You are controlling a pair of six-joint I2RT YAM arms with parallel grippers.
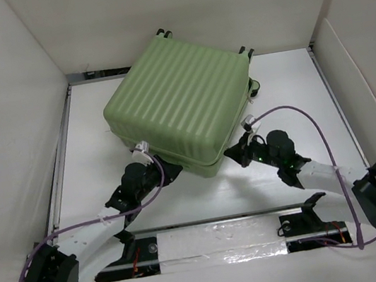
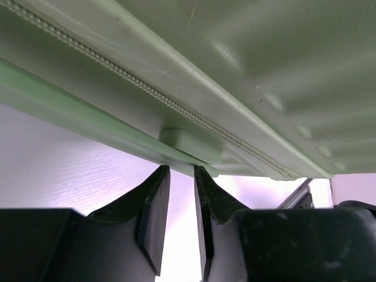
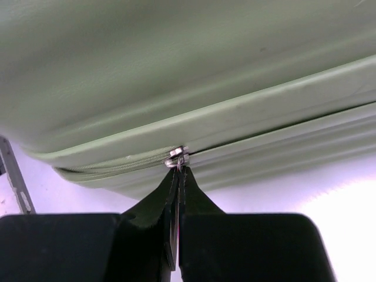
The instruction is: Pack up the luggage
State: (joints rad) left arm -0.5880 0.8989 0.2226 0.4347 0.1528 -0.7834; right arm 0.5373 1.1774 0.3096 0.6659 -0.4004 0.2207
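Observation:
The luggage [image 1: 181,95] is a pale green ribbed hard-shell case that lies flat at the middle back of the table with its lid down. My left gripper [image 1: 166,171] is at the case's near left edge. In the left wrist view its fingertips [image 2: 163,176] stand a narrow gap apart, just under the lower rim and a small green tab [image 2: 191,144], with nothing between them. My right gripper [image 1: 238,151] is at the near right edge. In the right wrist view it [image 3: 179,171] is shut on the pull of the metal zipper slider [image 3: 178,155].
White walls enclose the table [image 1: 295,95] on the left, back and right. A taped metal rail [image 1: 218,240] runs along the near edge between the arm bases. Purple cables [image 1: 290,110] loop over both arms.

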